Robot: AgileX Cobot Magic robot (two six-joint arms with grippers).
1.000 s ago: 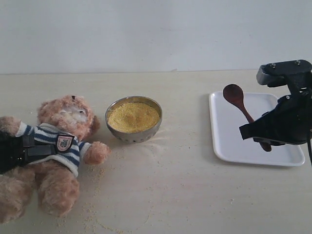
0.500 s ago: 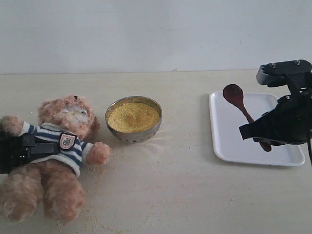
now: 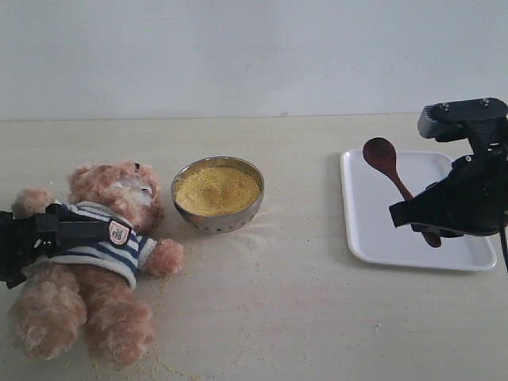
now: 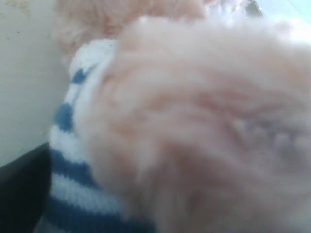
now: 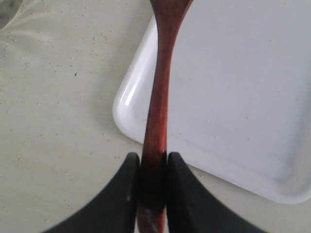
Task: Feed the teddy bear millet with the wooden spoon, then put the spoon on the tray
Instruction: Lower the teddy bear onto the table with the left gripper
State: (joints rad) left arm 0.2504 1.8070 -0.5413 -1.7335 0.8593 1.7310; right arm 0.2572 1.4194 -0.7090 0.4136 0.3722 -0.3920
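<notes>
- Clearance: my right gripper (image 5: 153, 162) is hanging over the near right part of the tray (image 3: 373, 230), beside the picture's right edge. Bare table (image 3: 302, 317) is lying open between the tray and the steel bowl (image 3: 218, 221).
- My right jaws are standing narrow, clamping the handle of the wooden spoon (image 5: 159, 111). Its oval bowl is pointing over the tray's far left corner; whether it is touching the tray I cannot tell.
- My left gripper (image 3: 75, 230) is reaching in from the left edge and opening over the teddy bear's striped torso. One finger is lying across the shirt; the other is hidden, and fur is filling my left wrist view.
- Millet (image 3: 217, 190) is filling the steel bowl just beside the bear's head, with stray grains lying around both.
- Pale tabletop is running back to a plain light wall (image 3: 238, 55).
- Against half a second ago, the bear is lying further right and slightly lower; spoon and right gripper are staying put.
</notes>
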